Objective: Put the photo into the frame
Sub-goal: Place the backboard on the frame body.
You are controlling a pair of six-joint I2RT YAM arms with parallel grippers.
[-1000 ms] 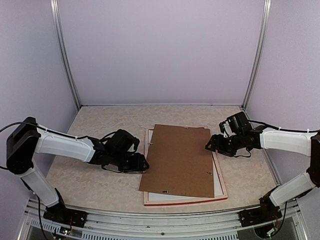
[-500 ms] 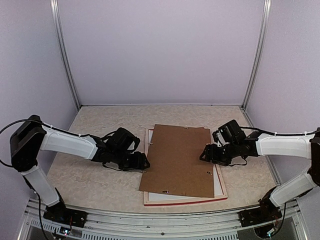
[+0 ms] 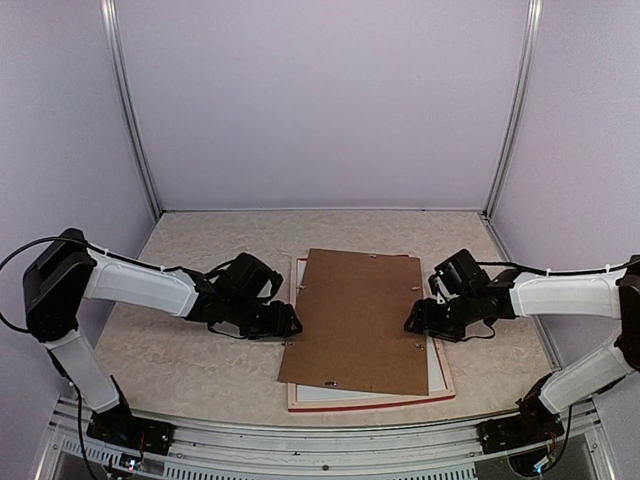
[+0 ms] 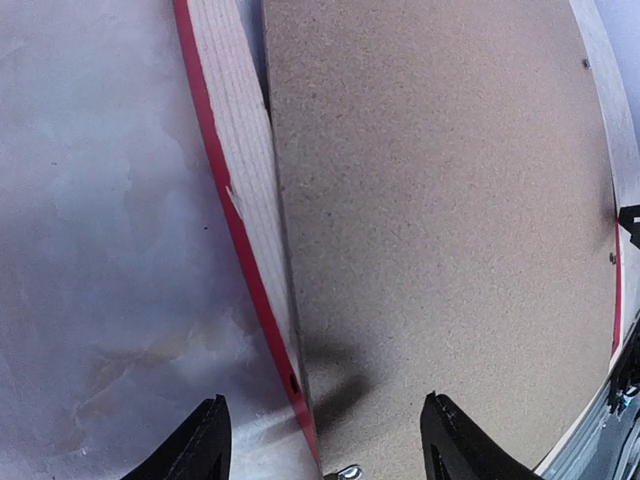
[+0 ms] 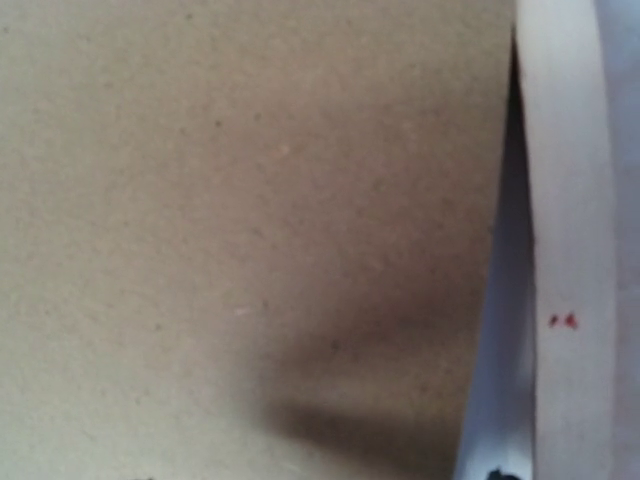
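The frame (image 3: 360, 402) is lying face down on the worktop (image 3: 200, 360), with a brown backing board (image 3: 355, 320) sitting askew on it. The left claw (image 3: 288, 325) is hovering at the frame's left rail, fingers (image 4: 205, 445) apart and straddling it. The right claw (image 3: 415, 322) is sitting at the board's right edge, fingers apart.

Brown backing board (image 3: 355, 320) lies askew over a white sheet (image 3: 437, 370) (marbled tabletop (image 3: 190, 360) beneath)

Right claw (image 3: 413, 322) slid nearer along backing board (image 3: 355, 320) right edge; left claw (image 3: 293, 323) edged closer to frame (image 3: 370, 405).
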